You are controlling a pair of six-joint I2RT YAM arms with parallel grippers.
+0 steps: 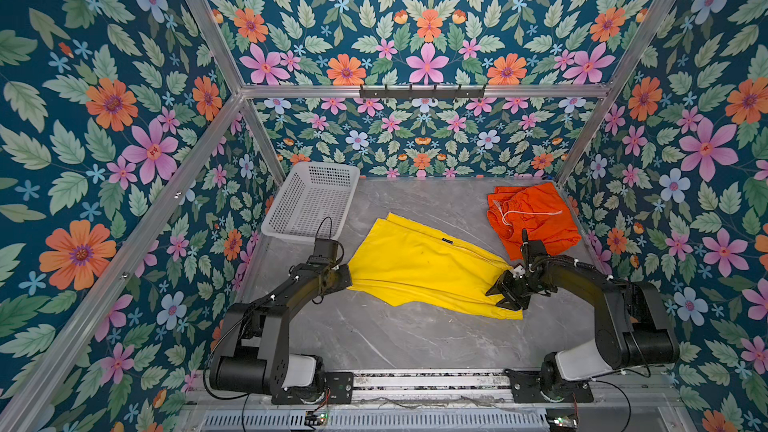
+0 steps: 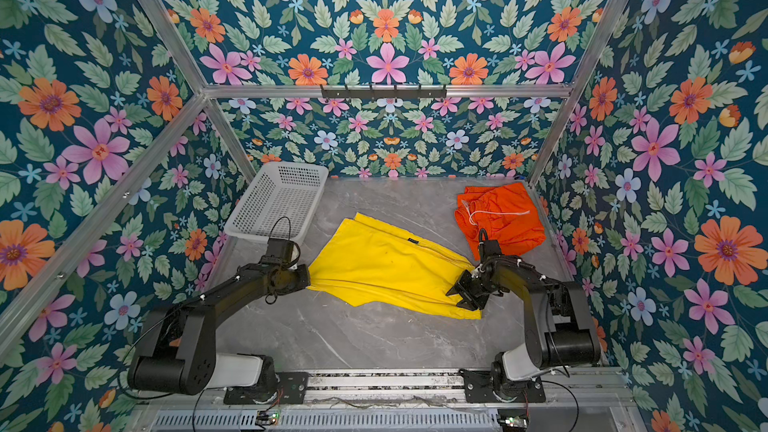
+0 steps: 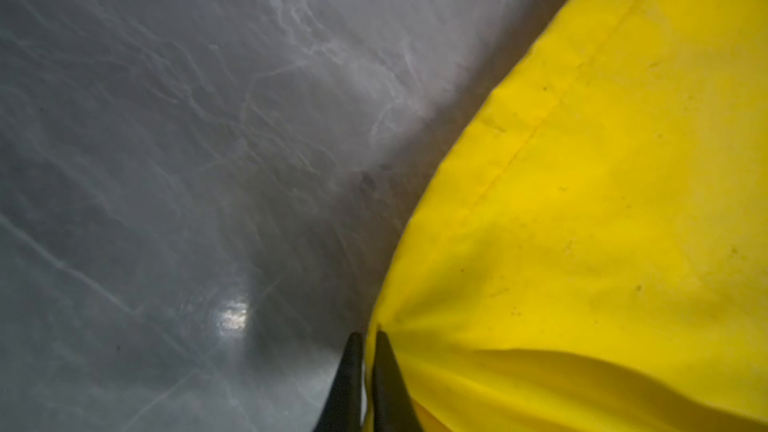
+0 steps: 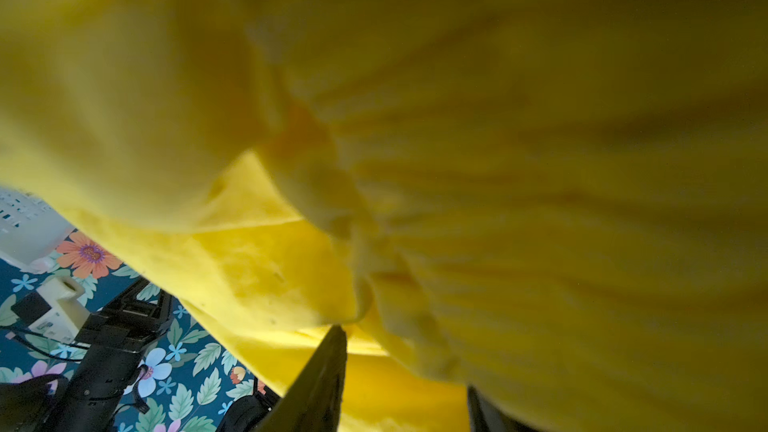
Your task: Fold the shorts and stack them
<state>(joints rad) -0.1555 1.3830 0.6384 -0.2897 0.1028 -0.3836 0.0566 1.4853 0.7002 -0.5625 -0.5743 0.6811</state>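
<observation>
Handling the yellow shorts looks like a matter of thin, limp cloth: light, soft, with no stiffness to keep a crease, and likely to slide on the smooth marbled surface. They lie spread across the middle of it, slanting from near the basket toward the front right. The left pincer is clenched on the edge of a leg hem, with creases fanning out from the pinch. The right pincer is part open at the gathered waistband end, its jaws not yet closed on the cloth. Hem corners and waistband seem the sound places to take hold, being doubled and stitched; a pinch in mid-panel would only raise a peak. The orange shorts sit bunched in the back right corner, apart from the yellow pair, white drawstring on top; that loose cord may snag
</observation>
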